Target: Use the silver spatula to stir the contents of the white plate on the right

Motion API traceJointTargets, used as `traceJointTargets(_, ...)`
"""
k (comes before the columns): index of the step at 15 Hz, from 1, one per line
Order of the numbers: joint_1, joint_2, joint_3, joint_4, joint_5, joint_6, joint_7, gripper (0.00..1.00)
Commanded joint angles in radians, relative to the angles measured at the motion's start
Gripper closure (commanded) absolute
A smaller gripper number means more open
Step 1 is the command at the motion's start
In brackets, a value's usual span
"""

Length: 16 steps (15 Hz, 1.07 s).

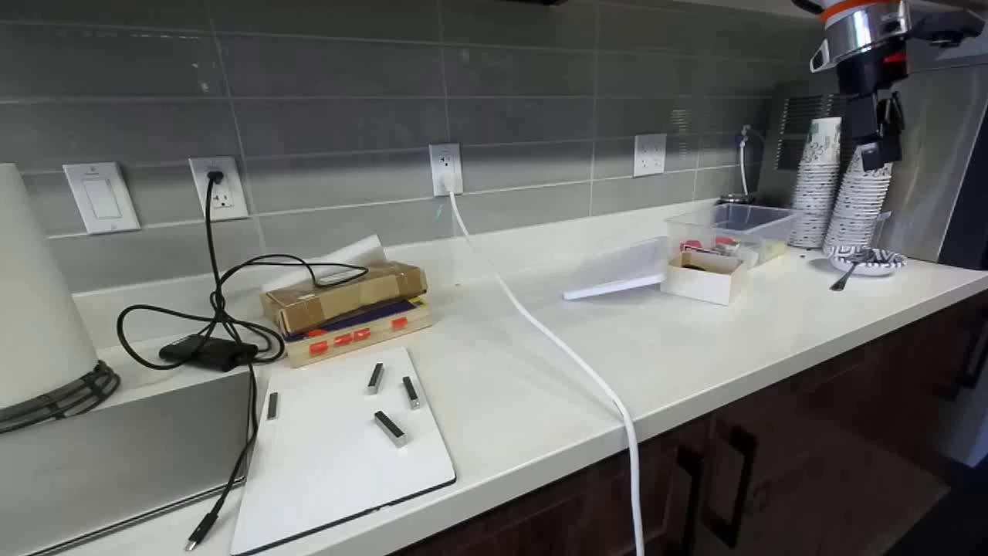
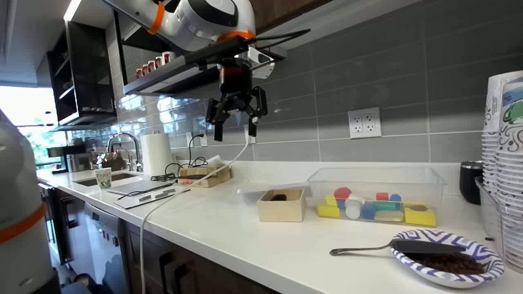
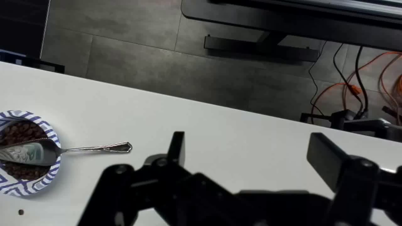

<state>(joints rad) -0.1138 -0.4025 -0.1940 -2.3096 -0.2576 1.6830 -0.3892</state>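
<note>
The silver spatula lies with its dark blade point(image 2: 427, 246) over the white plate point(image 2: 488, 255) and its thin handle sticking out over the counter. The plate is round, has a blue-purple zigzag rim, and holds dark brown bean-like pieces. In the wrist view the spatula's handle point(image 3: 103, 148) points right from the plate point(image 3: 36, 185), at the left edge, partly cut off. Spatula point(image 1: 847, 276) and plate point(image 1: 872, 269) also show small in an exterior view. My gripper point(image 2: 235, 134) is open and empty, high above the counter; in the wrist view its fingers point(image 3: 246, 138) are wide apart, right of the handle.
A clear bin point(image 2: 376, 192) of coloured blocks and a small wooden box point(image 2: 282, 206) stand behind the plate. Tall stacks of paper cups point(image 2: 510, 183) stand close beside the plate. A white cable point(image 1: 556, 340) crosses the counter. The counter's front edge point(image 3: 157, 96) shows.
</note>
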Motion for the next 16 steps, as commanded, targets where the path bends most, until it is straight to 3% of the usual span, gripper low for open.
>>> traceJointTargets(1,0.003,0.000,-0.002,0.001,-0.001,-0.001,0.001,0.00)
traceJointTargets(5,0.003,0.000,-0.002,0.002,-0.001,-0.001,0.001,0.00)
traceJointTargets(16,-0.094,0.352,-0.104,0.260,0.335,0.049,0.258,0.00)
